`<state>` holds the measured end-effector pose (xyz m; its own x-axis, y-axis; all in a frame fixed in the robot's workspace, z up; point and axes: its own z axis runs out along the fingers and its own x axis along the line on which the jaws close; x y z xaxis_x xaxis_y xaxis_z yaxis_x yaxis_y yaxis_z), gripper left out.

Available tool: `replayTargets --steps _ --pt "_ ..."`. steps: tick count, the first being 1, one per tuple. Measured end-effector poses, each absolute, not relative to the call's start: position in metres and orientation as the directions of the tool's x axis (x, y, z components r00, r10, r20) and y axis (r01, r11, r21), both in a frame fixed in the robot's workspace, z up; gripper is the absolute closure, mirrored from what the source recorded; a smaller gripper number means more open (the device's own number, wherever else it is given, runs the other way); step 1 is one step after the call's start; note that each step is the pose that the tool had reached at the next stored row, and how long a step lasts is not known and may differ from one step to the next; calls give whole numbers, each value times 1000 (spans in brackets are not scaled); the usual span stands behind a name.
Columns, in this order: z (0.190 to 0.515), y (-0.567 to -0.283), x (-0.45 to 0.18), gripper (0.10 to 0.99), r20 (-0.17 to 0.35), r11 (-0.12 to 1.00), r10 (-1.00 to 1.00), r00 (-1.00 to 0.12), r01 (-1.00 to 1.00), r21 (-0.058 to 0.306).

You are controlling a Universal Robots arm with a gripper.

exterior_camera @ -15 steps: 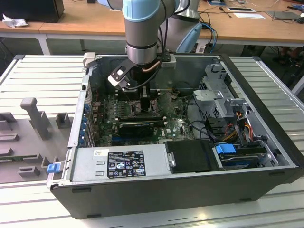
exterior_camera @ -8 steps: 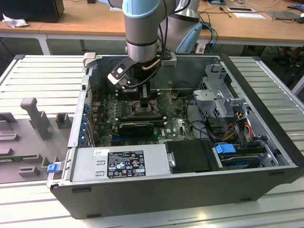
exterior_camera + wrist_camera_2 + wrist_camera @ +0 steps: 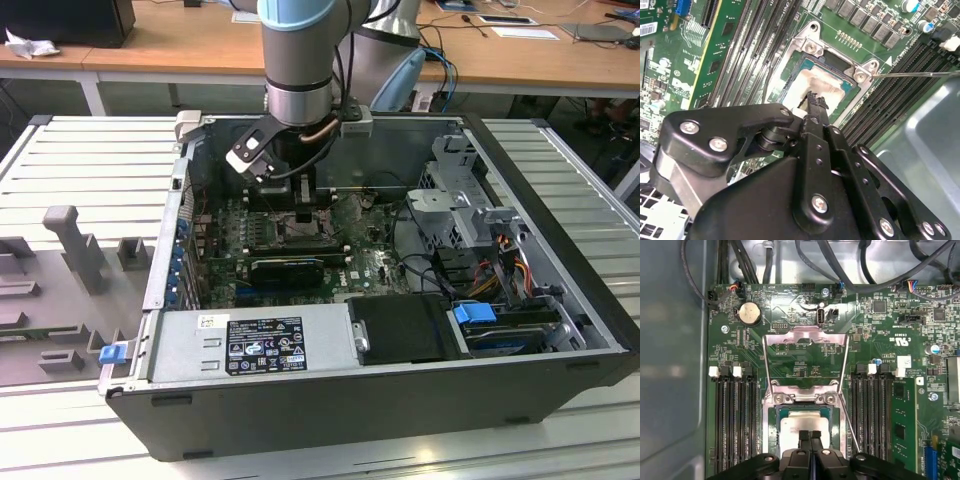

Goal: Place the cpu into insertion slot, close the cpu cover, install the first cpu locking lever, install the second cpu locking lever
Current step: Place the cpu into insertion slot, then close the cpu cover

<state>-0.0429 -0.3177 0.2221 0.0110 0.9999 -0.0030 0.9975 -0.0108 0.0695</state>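
the cpu (image 3: 796, 422) lies flat in the insertion slot (image 3: 774, 412), silver top up. the cpu cover (image 3: 805, 331) is swung open beyond the slot, with the green motherboard (image 3: 880, 325) showing through its window. a thin locking lever (image 3: 850, 426) slants free beside the slot. the gripper (image 3: 810, 434) hangs right over the cpu, fingers pressed together with nothing between them; whether the tips touch the chip i cannot tell. black memory slots (image 3: 735, 415) flank the slot, all inside the open computer case (image 3: 400, 410).

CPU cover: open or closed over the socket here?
Open. In the first wrist view the cpu cover lies folded back, with the motherboard visible through its window, leaving the cpu uncovered in the insertion slot.
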Motion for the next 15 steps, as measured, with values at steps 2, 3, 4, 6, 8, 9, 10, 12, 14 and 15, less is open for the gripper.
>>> replayTargets --steps 2,3,4,6,8,9,10,12,14,15 --pt "225 -318 -43 980 -3 -11 1000 11 998 70" --pt "227 -318 -43 980 -3 -11 1000 11 998 70" --pt "228 -318 -43 980 -3 -11 1000 11 998 70" --pt "229 -318 -42 980 -3 -11 1000 11 998 69" --pt "229 -319 -40 980 -3 -11 1000 11 998 69" --pt "229 -319 -39 980 -3 -11 1000 11 998 69" --pt "229 -319 -39 980 -3 -11 1000 11 998 69" --pt "229 -319 -38 980 -3 -12 1000 12 998 69" --pt "229 -319 -38 980 -3 -12 1000 13 998 69" --pt "230 -319 -38 980 -3 -12 1000 13 998 69"
